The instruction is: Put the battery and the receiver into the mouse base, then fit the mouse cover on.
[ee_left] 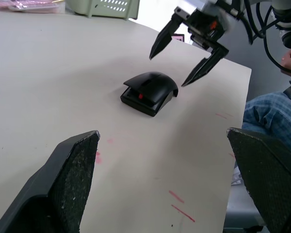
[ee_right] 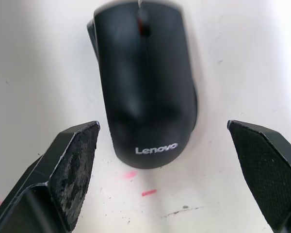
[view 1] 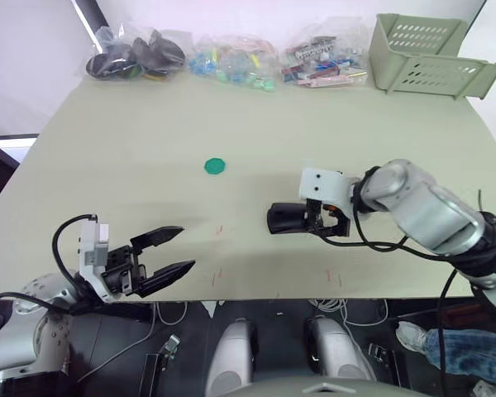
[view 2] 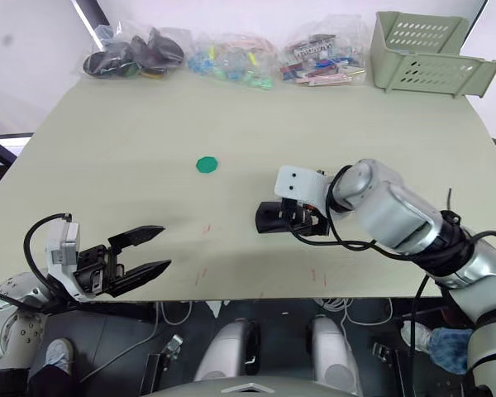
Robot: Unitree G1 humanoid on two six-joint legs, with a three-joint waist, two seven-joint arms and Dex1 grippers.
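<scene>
From the head views, the mouse base (view 1: 286,218) lies near the front middle of the table (view 1: 149,132), with the right gripper (view 1: 321,222) just behind it on its right, and the left gripper (view 1: 167,252) well apart at the front left edge, its two fingers spread and holding nothing. A green disc (view 1: 215,166) sits alone farther back; along the far edge lie plastic bags of small parts (view 1: 231,59), and at the far right corner a pale green basket (view 1: 422,54) stands upright, its inside unreadable. The left wrist view adds what the head views hide: the mouse cover (ee_left: 153,85) sits on the base, raised askew at one end above the red wheel, and the right gripper's fingers (ee_left: 161,40) hang spread wide above it, not touching. The right wrist view looks straight down the mouse, its white brand lettering towards the camera, red wheel at the far end, lying between and beyond the parted fingers, with red marks on the table beside it
</scene>
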